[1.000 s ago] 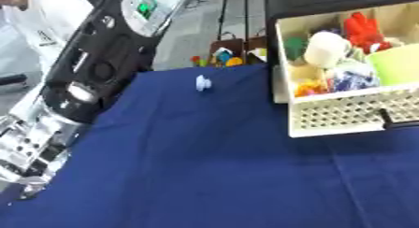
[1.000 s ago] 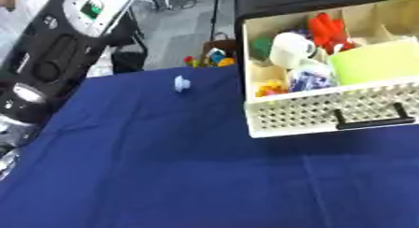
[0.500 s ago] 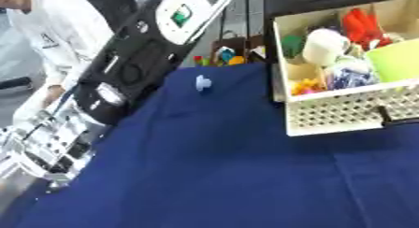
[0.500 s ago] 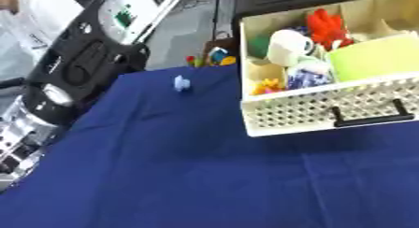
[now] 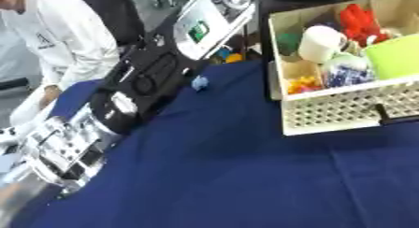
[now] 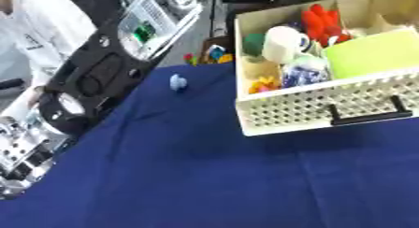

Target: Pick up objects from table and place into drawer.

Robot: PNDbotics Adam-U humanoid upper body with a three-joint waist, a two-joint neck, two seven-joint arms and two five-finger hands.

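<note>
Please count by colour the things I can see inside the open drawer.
Red: 1
White: 1
Dark green: 1
Lime green: 1
Blue-white: 1
Yellow-orange: 1
Total: 6, in the drawer.

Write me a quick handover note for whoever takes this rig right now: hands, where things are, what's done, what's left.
Left hand: raised over the table's left edge, holding nothing visible; finger state unclear.
Right hand: not in view.
Drawer: open, already holding a white cup, a red toy, a green block and smaller bits.
Left: one small blue thing on the blue cloth, near the far edge.
</note>
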